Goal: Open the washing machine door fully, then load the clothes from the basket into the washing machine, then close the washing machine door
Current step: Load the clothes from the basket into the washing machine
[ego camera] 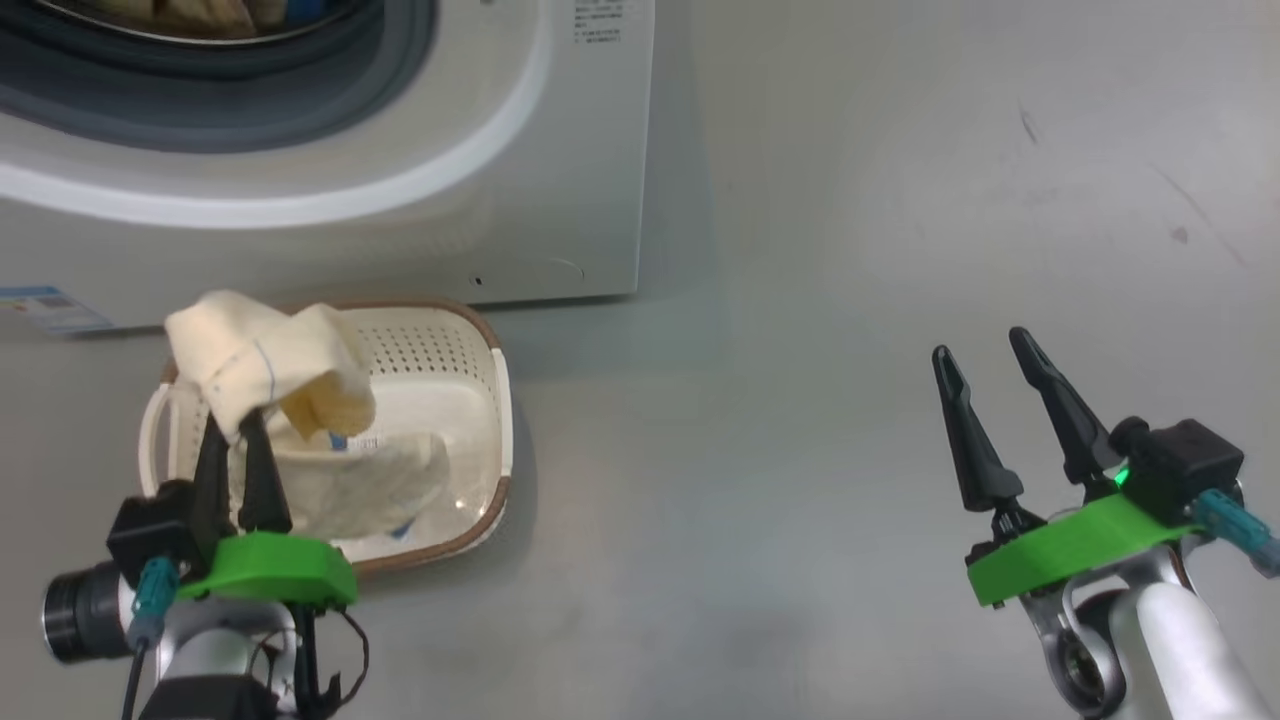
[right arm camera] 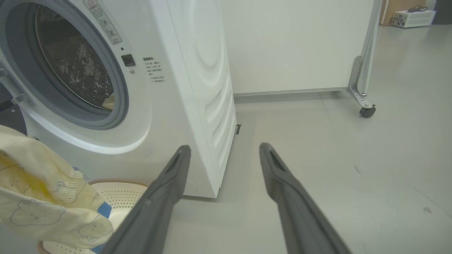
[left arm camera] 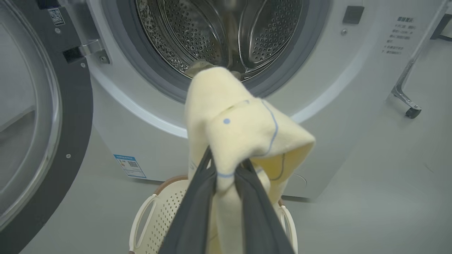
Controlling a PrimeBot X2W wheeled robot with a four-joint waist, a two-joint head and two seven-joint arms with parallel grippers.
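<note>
My left gripper (ego camera: 235, 422) is shut on a cream-yellow garment of the clothes (ego camera: 262, 358), lifted above the basket (ego camera: 495, 400). No more clothes show inside the basket. In the left wrist view the held garment (left arm camera: 243, 127) hangs in front of the washing machine (left arm camera: 141, 141), below its steel drum (left arm camera: 212, 31). The washing machine door (left arm camera: 76, 116) stands swung open at the left. A bit of cream fabric (ego camera: 190, 15) lies in the drum. My right gripper (ego camera: 985, 350) is open and holds nothing, well to the right over bare floor.
The basket sits on the grey floor (ego camera: 850, 300) against the washer's front (ego camera: 400, 220), near a blue sticker (ego camera: 50, 305). A metal frame leg on a caster (right arm camera: 365, 106) and a white panel (right arm camera: 293, 46) stand to the right of the washer.
</note>
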